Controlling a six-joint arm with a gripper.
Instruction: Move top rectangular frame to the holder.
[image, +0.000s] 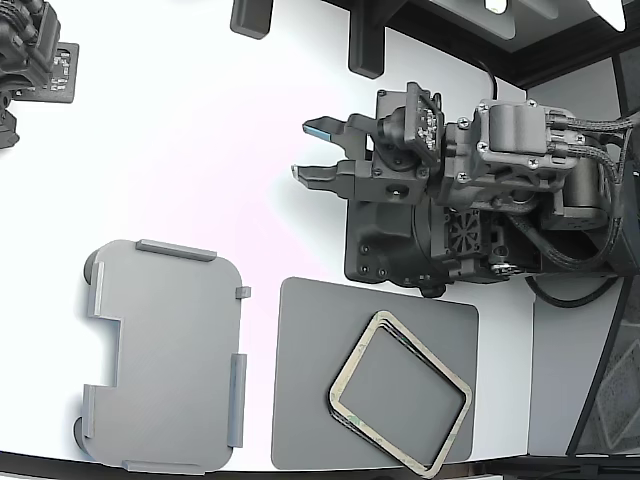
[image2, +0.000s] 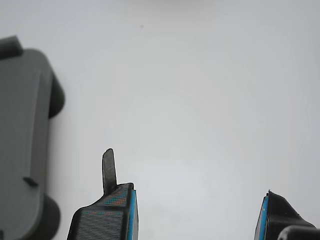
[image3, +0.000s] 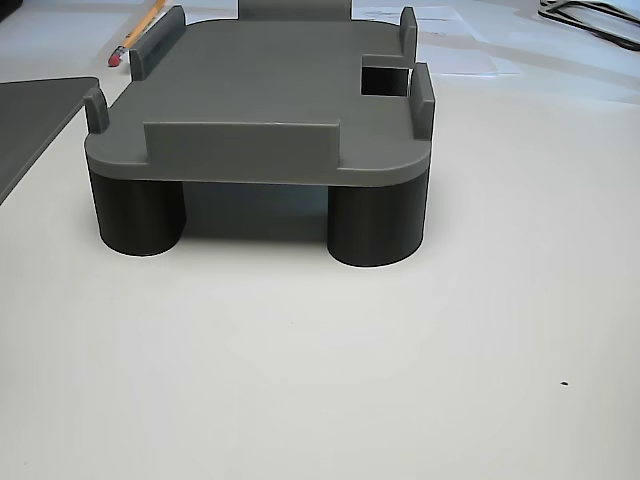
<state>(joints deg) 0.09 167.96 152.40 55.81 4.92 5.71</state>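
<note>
On mat (image: 310, 400): two stacked frames (image: 400, 390); beside it: one holder (image: 165, 355).

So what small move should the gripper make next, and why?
Probably swing the gripper over to the frame and lower toward its rim. Its jaws stand open and empty above bare table, apart from the stacked frames on the dark mat at the exterior view's lower right. The holder is empty, so nothing has been picked yet.
</note>
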